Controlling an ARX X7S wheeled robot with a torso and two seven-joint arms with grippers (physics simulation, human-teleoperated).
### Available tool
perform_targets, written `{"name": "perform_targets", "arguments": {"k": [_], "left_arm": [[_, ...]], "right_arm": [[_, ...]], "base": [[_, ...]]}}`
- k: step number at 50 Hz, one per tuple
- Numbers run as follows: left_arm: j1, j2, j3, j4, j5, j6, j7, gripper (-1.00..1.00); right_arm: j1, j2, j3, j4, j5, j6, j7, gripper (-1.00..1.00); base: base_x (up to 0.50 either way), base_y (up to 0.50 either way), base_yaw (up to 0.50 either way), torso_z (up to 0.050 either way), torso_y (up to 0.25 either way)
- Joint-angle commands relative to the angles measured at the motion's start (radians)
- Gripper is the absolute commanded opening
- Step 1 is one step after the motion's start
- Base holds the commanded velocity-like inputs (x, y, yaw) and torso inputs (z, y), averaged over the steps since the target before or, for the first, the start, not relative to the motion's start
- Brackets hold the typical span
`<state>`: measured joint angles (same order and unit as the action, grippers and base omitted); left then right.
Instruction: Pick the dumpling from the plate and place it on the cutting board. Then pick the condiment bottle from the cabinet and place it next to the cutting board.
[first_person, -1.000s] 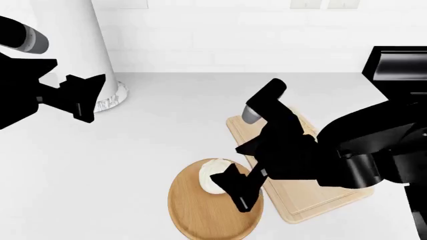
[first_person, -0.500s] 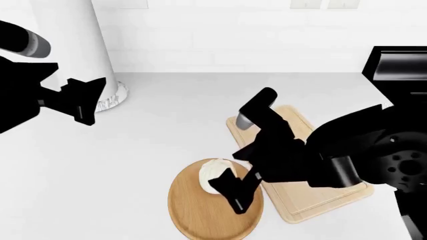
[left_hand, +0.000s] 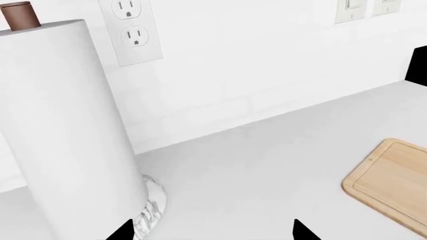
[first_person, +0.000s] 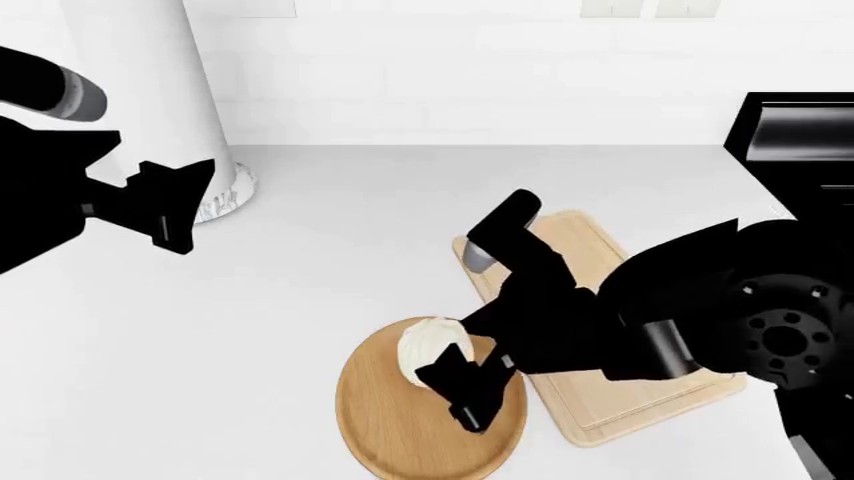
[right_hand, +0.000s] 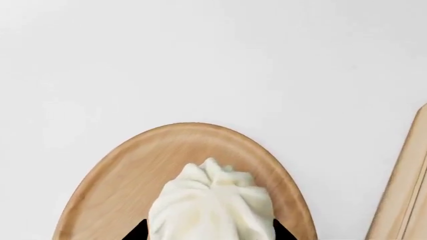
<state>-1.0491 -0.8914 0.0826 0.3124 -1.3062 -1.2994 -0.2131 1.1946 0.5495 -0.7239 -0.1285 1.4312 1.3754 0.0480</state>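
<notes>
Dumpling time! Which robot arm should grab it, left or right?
Right. Its pincer hangs right over the dumpling on the plate, fingertips on either side. The left pincer is far off by the paper towel roll.

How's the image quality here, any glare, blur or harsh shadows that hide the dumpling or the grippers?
Head view: flat, even render light, no glare; the right gripper is pure black with no surface detail, partly covering the dumpling. Right wrist view: dumpling sharp, pleats softly shaded, on the plate. Left wrist view: crisp, faint shadows only, cutting board cropped at the edge.

Right claw (first_person: 451, 375) closed on the dumpling, left claw (first_person: 171, 205) raised
</notes>
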Motion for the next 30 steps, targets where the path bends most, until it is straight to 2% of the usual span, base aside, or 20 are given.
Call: {"name": "perform_targets", "arguments": {"k": [1, 30], "left_arm": [[0.008, -0.004, 0.003, -0.001, 0.001, 0.010, 0.001, 1.00], [-0.011, -0.006, 0.004, 0.001, -0.040, 0.003, -0.035, 1.00]], "right_arm": [[0.001, -0.001, -0.018, 0.002, -0.010, -0.011, -0.009, -1.00], [0.101, 0.059, 0.035, 0.015, 0.013, -0.034, 0.014, -1.00]], "base": [[0.00, 0.00, 0.00, 0.000, 0.000], [0.00, 0.00, 0.00, 0.000, 0.000]]}}
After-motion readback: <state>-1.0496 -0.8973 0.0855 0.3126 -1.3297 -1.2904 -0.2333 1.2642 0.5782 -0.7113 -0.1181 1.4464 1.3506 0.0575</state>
